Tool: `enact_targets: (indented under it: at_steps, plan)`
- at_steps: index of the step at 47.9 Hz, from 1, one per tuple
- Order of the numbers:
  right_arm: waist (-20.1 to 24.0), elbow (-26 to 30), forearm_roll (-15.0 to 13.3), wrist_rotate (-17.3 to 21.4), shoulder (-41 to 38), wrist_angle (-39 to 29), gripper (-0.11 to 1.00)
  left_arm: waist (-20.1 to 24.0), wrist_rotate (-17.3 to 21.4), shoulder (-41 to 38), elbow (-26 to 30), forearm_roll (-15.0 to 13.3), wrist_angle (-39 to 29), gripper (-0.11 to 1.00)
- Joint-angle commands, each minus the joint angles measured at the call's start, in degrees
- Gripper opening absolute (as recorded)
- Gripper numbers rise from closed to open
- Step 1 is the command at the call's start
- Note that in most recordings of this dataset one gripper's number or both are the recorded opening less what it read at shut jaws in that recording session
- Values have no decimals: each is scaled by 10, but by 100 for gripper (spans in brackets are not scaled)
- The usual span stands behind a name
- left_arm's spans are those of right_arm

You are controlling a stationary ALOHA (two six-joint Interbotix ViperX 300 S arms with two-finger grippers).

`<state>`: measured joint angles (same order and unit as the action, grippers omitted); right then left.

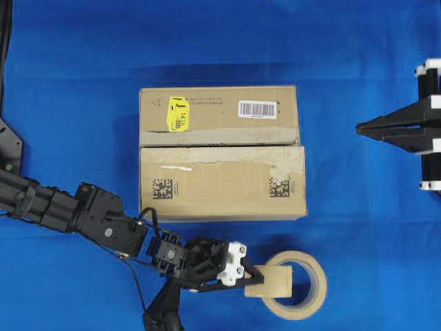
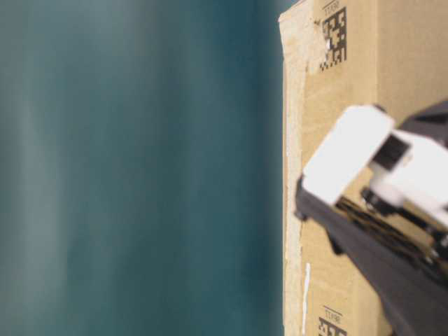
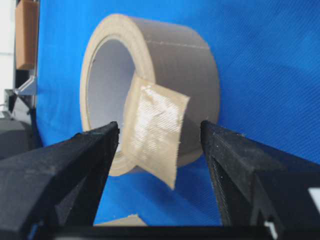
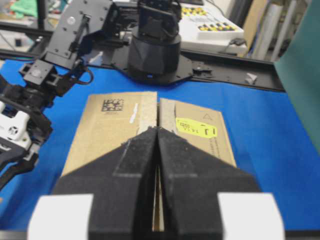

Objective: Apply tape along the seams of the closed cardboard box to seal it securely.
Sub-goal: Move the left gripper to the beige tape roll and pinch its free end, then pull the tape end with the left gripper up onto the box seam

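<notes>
Our left gripper's (image 3: pixel 159 137) 2 black fingers (image 3: pixel 85 150) stand wide apart around the short tan strip of paper tape (image 3: pixel 155 132), not touching it. The strip hangs off the round beige tape roll (image 1: pixel 298 284) at lower right of the overhead view. Our right gripper (image 1: pixel 360 127) is closed, empty, right of the brown cardboard box (image 1: pixel 220 153).

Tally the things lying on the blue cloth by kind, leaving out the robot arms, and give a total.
Cardboard box: 1
Tape roll: 1
Loose tape strip sticking out from the roll: 1
Total: 3
</notes>
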<state>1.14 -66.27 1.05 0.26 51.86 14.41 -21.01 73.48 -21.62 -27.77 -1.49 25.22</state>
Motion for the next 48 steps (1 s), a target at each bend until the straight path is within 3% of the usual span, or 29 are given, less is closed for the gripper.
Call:
enact_targets:
  at_steps: [1, 9, 14, 29, 48]
  plan:
    - [6, 11, -1, -2, -3, -2, 0, -1, 0, 10, 13, -2, 9, 63]
    - [6, 11, -1, -2, -4, -7, 0, -4, 0, 11, 10, -2, 25, 61]
    - [6, 11, -1, -1, -4, -6, 0, -9, 0, 15, 4, -3, 32, 54]
    - [6, 11, -1, -2, -3, -5, 0, -17, -12, 25, 11, -18, -9, 1]
    - [6, 11, 0, -2, -3, -6, 0, -15, -12, 83, 19, -18, -80, 0]
